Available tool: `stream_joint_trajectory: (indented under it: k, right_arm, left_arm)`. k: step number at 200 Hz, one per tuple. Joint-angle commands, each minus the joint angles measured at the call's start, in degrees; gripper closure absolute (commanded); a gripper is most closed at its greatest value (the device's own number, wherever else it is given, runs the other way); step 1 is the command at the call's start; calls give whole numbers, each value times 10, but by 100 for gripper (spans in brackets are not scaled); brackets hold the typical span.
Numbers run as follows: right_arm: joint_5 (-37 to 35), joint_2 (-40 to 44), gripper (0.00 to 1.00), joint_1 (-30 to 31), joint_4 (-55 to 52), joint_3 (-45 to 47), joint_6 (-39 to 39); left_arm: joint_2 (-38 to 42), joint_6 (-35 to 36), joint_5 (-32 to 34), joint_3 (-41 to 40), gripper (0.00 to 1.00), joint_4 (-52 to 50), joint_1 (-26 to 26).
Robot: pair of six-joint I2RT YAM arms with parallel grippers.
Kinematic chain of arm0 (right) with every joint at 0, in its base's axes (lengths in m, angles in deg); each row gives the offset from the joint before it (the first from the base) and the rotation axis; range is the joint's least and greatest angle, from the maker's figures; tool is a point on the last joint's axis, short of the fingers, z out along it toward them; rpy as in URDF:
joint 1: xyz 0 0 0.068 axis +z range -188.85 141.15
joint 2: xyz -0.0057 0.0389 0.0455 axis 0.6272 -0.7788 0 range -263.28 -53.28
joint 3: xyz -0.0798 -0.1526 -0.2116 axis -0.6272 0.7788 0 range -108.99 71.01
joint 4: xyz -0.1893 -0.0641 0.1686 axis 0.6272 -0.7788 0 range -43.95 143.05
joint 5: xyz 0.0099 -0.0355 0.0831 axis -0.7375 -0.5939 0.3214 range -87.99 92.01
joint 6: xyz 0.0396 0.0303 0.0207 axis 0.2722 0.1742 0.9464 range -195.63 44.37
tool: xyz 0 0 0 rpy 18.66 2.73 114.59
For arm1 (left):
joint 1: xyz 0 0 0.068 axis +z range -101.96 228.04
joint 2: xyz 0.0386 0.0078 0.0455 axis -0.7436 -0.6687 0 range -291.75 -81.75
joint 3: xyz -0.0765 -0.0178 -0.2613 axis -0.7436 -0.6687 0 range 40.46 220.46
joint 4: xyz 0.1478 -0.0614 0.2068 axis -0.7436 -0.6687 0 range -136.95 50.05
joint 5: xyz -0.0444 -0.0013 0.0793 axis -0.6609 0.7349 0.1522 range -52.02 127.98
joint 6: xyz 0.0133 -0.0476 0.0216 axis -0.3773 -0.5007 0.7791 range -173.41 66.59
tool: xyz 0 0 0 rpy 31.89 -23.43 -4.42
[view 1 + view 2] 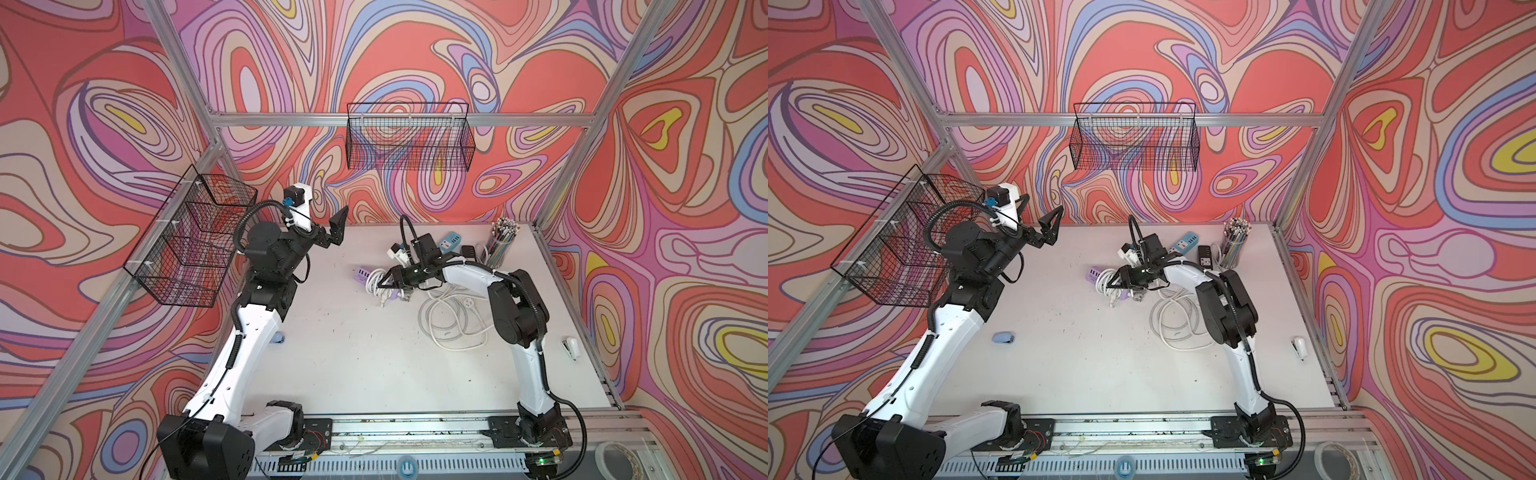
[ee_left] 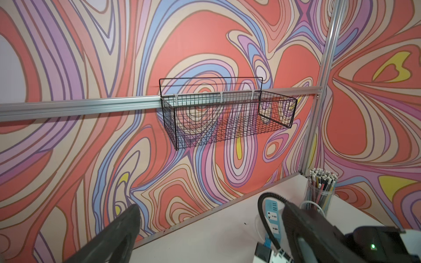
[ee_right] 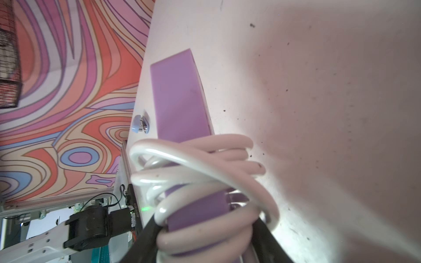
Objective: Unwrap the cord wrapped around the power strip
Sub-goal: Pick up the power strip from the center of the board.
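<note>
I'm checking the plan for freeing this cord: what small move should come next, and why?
Probably lower the open left hand toward the bare end of the purple power strip: it hangs idle in the air, while the right hand clamps the end wrapped in coils of white cord.

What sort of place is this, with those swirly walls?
Probably a robot test booth: an aluminium frame edges printed swirl walls, a left arm and right arm are mounted on a rail at the white table, and props like a purple power strip lie there.
</note>
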Motion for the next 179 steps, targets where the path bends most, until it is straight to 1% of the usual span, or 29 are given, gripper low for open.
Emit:
stream_joint_trajectory:
  k: [1, 27, 56, 82, 88, 111, 131, 161, 179]
  right_arm:
    - [92, 70, 60, -21, 47, 21, 17]
    - [123, 118, 59, -44, 59, 52, 30]
    - [148, 176, 59, -66, 59, 85, 34]
    - [166, 216, 58, -80, 57, 105, 40]
    - [170, 238, 58, -82, 55, 107, 40]
    - [178, 266, 58, -89, 37, 107, 30]
    - [187, 277, 58, -91, 32, 103, 30]
    - [195, 284, 58, -91, 34, 88, 33]
    - [196, 283, 58, -91, 41, 78, 41]
  left_arm:
    - [-19, 16, -70, 25, 0, -25, 6]
    - [-46, 9, -147, 39, 0, -42, 6]
    - [-82, -9, -249, 63, 0, -60, 6]
    - [-116, -44, -322, 79, 0, -57, 6]
    - [-124, -52, -339, 83, 0, -56, 6]
    - [-153, -81, -395, 97, 0, -52, 7]
    - [-172, -112, -430, 101, 0, -32, 5]
    - [-190, -103, -458, 115, 0, -59, -10]
    - [-198, -126, -477, 116, 0, -43, -20]
